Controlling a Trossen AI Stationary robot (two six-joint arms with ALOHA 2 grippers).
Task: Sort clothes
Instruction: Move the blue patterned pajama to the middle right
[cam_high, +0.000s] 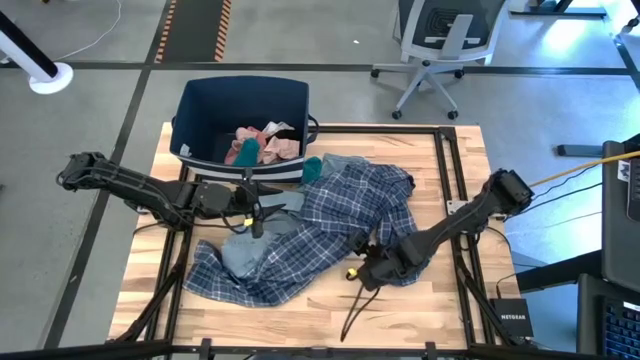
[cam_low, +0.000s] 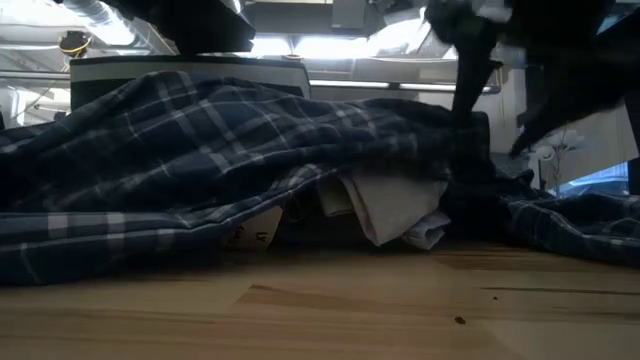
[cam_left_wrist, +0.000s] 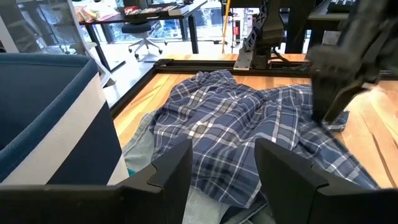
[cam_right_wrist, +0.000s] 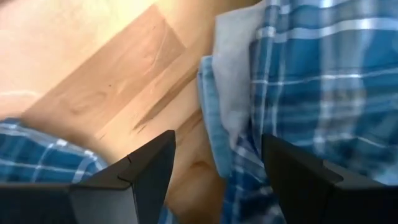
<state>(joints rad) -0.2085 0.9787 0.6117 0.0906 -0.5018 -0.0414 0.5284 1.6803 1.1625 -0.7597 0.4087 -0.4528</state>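
1. Your main thing is the plaid shirt (cam_high: 320, 230), sprawled across the middle of the high view from lower left toward the upper centre of the table (cam_high: 440, 320). It is crumpled, blue-white checked, with a pale inner facing showing at its lower edge in the right wrist view.
2. A light grey-blue garment (cam_high: 243, 250) lies on the shirt's left part. A teal piece (cam_high: 312, 168) sits at the shirt's upper edge, just beside the bin (cam_high: 200, 110).
3. That dark blue bin stands at the upper centre-left of the high view and already holds pink pieces (cam_high: 268, 143) — so sorting looks part done, with the big shirt yet to be dealt with.
4. The left gripper (cam_high: 255, 222) is left of centre in the high view, over the grey-blue garment. In its wrist view the fingers (cam_left_wrist: 171, 174) stand apart with nothing between them.
5. The right gripper (cam_high: 362, 270) is at the shirt's lower right edge. Its fingers (cam_right_wrist: 149, 168) are spread, with the hem and bare wood in the gap — not yet clamped on anything.
6. You seem to be at the reach-in step for the shirt. The next move likely calls for closing on that hem and lifting high, since loose folds may drag the smaller garment along.
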